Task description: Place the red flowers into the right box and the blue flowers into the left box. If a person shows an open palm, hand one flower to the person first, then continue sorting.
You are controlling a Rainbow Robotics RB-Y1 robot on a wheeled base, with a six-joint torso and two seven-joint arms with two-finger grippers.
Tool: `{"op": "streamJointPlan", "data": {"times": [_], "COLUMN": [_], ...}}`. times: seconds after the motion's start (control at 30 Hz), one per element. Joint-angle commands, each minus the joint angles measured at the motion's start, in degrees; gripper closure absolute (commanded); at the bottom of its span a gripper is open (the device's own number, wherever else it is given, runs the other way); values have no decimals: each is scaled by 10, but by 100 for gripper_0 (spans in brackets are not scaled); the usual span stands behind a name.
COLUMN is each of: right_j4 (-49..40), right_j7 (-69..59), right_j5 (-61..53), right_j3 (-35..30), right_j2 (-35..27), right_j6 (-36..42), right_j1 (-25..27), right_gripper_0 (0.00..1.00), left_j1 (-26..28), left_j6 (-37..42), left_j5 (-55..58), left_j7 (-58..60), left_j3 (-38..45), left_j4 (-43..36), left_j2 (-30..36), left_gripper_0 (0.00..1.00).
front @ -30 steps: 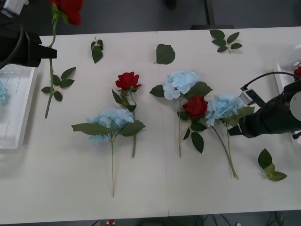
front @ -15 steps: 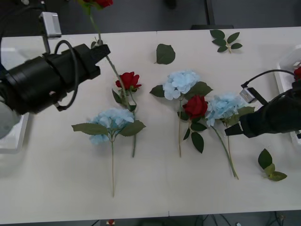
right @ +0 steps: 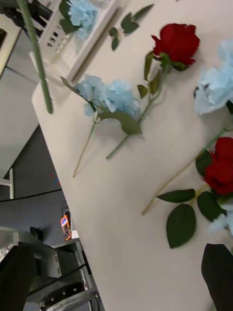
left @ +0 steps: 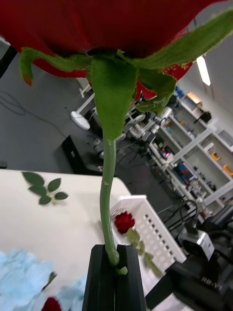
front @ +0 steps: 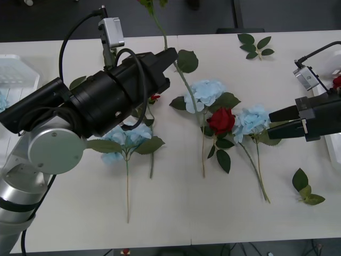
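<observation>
Red flowers (front: 221, 120), pale-blue flowers (front: 204, 92) (green leaves).

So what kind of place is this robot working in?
Likely a robotics lab or workshop: shelving racks loaded with equipment, ceiling strip lights, and a plain white table strewn with artificial flowers.

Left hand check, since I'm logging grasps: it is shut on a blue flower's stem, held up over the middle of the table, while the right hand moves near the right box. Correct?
Not quite. The left hand is shut on a red rose by its stem, not a blue flower; the left wrist view shows it. The right hand does move near the right box.
</observation>
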Motion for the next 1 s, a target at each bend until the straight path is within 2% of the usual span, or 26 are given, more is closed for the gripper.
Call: {"op": "streamJointPlan", "data": {"times": [0.03, 0.23, 0.4, 0.67, 0.7, 0.73, 0.87, 0.9, 1.0], "right_j4": [-8, -17, -17, -17, -17, -17, -17, -17, -17], "right_j7": [-3, -15, -18, -23, -27, -28, -49, -49, -52], "right_j5": [-31, -32, -32, -29, -25, -24, -20, -21, -20], "right_j3": [12, 30, 73, 106, 106, 106, 106, 106, 106], "right_j2": [30, 80, 103, 110, 110, 110, 110, 110, 110], "right_j6": [-5, -39, -88, -118, -118, -117, -113, -112, -113], "right_j1": [-39, -67, -86, -97, -97, -98, -100, -101, -101], "right_gripper_0": [1, 1, 0, 3, 81, 90, 90, 100, 100], "left_j1": [-54, -81, -97, -102, -102, -102, -103, -103, -104], "left_j6": [-59, -73, -96, -95, -96, -96, -96, -96, -105], "left_j5": [7, 21, 39, 38, 37, 37, 37, 38, 48], "left_j7": [-2, -2, -5, -7, -7, -7, -5, -4, -5], "left_j3": [-50, -73, -88, -87, -88, -87, -85, -84, -83], "left_j4": [39, 81, 110, 117, 116, 117, 116, 116, 116], "left_j2": [-45, -69, -82, -84, -84, -84, -84, -84, -84], "left_gripper_0": [100, 100, 100, 100, 100, 100, 100, 100, 100]}}
